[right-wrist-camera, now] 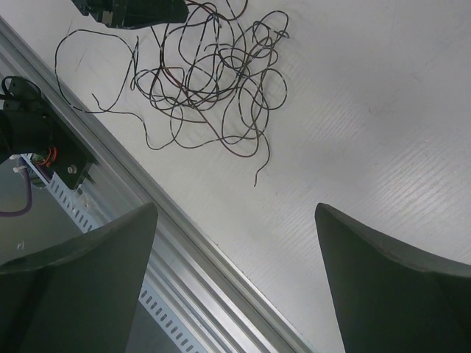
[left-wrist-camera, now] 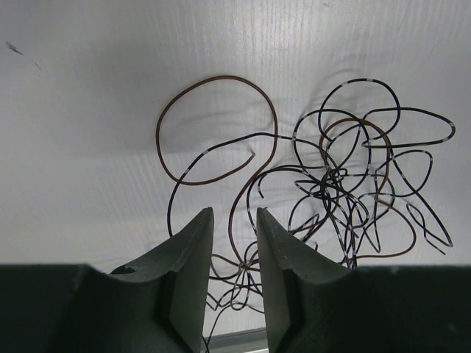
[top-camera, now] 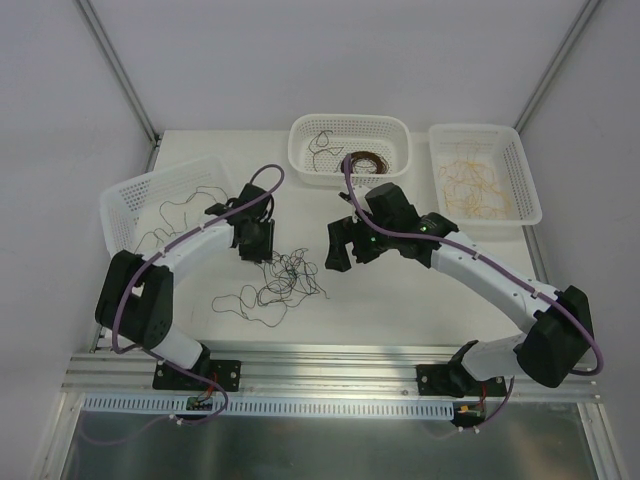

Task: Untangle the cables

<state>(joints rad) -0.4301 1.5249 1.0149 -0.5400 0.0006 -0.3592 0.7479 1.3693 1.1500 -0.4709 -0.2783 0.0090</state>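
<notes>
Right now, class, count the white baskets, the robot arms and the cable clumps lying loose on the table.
White baskets: 3
Robot arms: 2
Cable clump on the table: 1
Total: 6

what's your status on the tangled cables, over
Left pincer part open, straddling strands of the tangled thin dark wiry cables on the white table. Right pincer wide open, empty. Nothing in the way.
</notes>
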